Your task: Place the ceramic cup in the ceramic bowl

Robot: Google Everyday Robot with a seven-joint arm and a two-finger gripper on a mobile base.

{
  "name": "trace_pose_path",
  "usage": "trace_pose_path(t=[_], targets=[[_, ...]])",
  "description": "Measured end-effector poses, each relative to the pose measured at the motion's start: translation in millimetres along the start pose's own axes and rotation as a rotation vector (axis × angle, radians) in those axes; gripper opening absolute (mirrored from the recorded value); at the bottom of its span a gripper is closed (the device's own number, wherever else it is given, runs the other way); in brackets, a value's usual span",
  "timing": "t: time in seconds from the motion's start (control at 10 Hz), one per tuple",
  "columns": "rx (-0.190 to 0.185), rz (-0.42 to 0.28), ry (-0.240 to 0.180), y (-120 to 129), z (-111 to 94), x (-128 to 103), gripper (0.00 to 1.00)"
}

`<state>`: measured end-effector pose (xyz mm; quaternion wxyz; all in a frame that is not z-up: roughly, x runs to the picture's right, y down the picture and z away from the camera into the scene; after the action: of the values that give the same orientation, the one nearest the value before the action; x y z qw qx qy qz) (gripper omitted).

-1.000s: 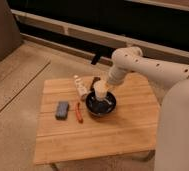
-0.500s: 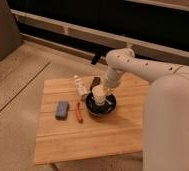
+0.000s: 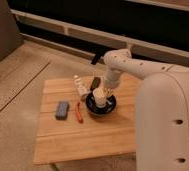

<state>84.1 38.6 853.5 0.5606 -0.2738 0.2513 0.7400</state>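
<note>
The cream-white ceramic cup (image 3: 100,98) is inside the black ceramic bowl (image 3: 94,108), which rests near the middle of the wooden table (image 3: 93,135). My gripper (image 3: 102,91) comes down from the white arm (image 3: 119,65) and is right at the cup's top, over the bowl. The cup appears upright.
A slim white bottle (image 3: 80,86) lies left of the bowl. A dark small object (image 3: 94,82) lies behind the bowl. A blue-grey block (image 3: 62,110) and an orange-red stick (image 3: 79,113) lie on the table's left part. My white body (image 3: 168,125) fills the right side.
The arm has shifted slightly; the cup stays at the bowl under the gripper. The other objects have not moved.
</note>
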Motion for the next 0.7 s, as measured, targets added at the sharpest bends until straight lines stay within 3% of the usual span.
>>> trace_pose_path(t=[0.5, 0.7], targets=[[0.006, -0.009, 0.007, 3.9, 5.9, -8.6, 0.74], [0.002, -0.019, 0.002, 7.6, 7.5, -12.4, 0.78]])
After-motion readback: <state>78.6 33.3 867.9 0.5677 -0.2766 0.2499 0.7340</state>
